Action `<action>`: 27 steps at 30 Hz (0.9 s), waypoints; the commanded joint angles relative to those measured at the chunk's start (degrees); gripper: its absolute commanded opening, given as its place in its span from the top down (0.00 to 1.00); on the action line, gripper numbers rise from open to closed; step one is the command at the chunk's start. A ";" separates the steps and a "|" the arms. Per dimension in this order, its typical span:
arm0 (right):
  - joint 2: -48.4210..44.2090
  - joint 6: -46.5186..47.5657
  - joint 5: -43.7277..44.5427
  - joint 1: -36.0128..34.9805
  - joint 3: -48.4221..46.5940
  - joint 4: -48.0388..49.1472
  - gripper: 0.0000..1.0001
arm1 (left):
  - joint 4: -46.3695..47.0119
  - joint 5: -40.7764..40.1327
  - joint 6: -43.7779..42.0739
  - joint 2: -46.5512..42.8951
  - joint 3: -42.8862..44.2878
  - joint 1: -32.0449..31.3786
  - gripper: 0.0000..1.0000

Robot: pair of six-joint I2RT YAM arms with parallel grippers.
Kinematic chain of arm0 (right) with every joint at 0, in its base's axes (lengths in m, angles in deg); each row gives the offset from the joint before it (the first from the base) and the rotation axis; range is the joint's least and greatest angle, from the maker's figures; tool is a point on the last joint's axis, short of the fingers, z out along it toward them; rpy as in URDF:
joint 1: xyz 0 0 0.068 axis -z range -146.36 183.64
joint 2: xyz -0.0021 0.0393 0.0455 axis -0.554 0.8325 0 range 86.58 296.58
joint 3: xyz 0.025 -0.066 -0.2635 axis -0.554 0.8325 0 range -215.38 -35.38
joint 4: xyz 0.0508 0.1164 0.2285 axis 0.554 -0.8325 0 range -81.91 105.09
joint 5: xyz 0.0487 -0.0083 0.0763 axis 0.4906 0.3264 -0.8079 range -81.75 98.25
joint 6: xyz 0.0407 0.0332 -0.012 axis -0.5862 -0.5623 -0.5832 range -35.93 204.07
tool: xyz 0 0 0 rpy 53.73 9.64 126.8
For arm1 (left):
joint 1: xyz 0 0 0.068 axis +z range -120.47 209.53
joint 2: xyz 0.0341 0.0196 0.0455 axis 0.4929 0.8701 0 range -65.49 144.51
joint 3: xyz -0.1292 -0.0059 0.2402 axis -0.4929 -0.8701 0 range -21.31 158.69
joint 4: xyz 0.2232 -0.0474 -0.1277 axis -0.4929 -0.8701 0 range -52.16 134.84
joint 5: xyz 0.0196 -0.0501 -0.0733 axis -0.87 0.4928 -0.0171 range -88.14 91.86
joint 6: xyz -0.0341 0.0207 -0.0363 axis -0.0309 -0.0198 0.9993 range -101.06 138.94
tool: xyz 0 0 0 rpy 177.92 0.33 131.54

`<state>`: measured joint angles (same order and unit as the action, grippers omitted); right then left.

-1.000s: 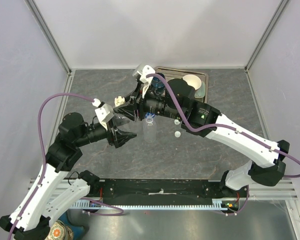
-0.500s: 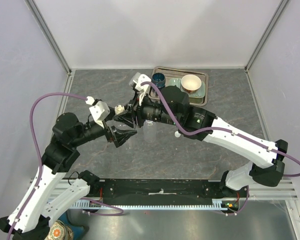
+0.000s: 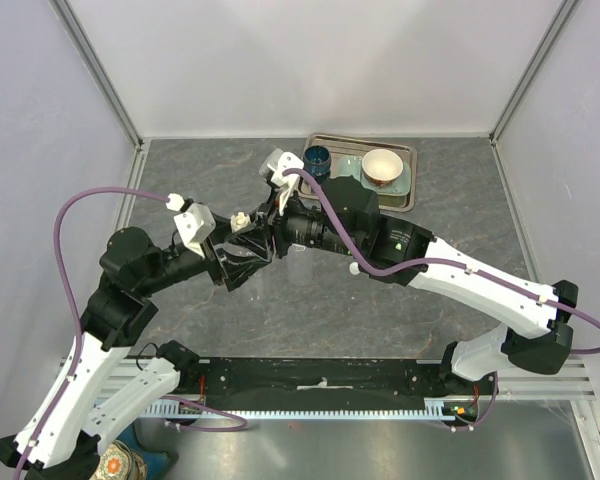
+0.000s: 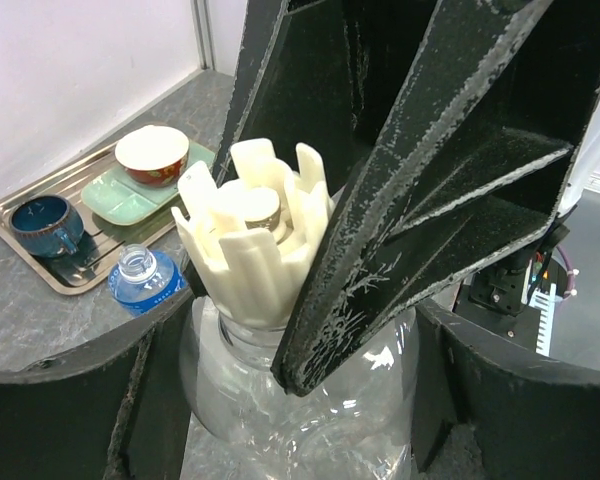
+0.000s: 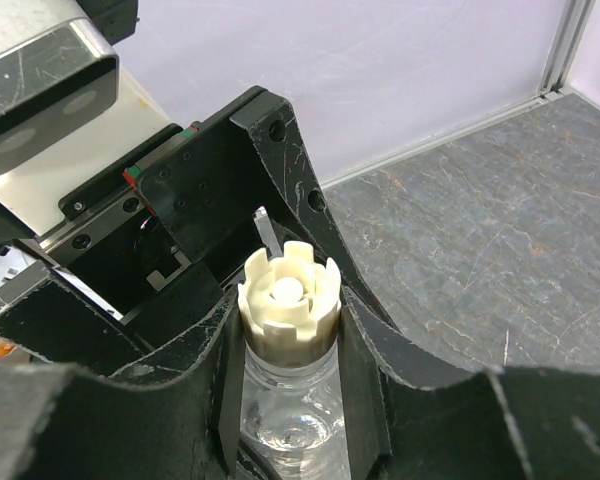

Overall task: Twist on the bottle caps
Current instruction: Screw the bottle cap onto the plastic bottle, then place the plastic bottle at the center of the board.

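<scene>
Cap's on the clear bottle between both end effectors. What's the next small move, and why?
Probably open the right end effector to let go of the cap. The cream cap sits on the neck with the right end effector closed around it, and the left fingers are closed on the body and hold it, so the right one can let go.

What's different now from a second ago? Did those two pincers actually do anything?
The right arm lowered a little, the right pincer shut on the bottle cap throughout. The left pincer moved closer to it and now grips the bottle. The tray, blue cup, bowl and a loose cap stayed put.
</scene>
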<state>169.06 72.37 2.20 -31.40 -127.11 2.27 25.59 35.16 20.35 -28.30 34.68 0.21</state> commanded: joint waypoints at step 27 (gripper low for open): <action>-17.26 13.99 16.41 -0.27 6.82 -0.19 0.18 | 20.54 -16.87 -8.29 26.51 4.82 17.18 0.93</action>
<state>152.34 83.67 15.10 -31.62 -122.10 2.29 35.78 17.30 6.69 -10.64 35.62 10.09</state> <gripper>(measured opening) 0.820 0.755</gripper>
